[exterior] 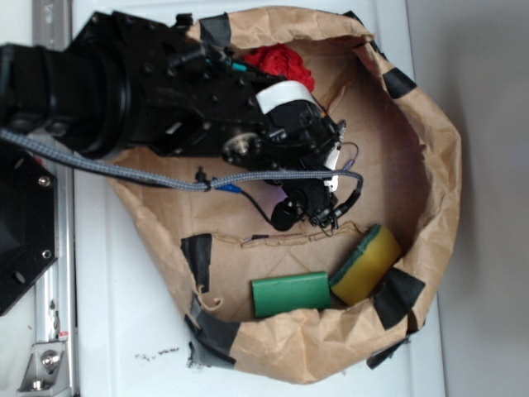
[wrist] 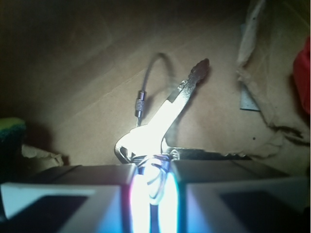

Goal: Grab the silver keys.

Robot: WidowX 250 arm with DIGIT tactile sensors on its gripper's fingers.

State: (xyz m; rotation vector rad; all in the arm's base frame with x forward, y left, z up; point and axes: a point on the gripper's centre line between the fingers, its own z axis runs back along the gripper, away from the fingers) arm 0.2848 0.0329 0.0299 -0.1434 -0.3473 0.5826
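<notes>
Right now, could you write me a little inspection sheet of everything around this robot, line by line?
Surface: white table; on it a brown paper nest patched with black tape.
Job's things: silver keys on a wire ring, pinched between the fingers, seen in the wrist view; partly hidden in the exterior view.
Clutter: yellow sponge, green block, red cloth, all inside the nest.
Grippers: gripper shut on the keys.
Cables: braided grey cable across the arm; thin wires by the gripper.
Surroundings: metal rail at left.
</notes>
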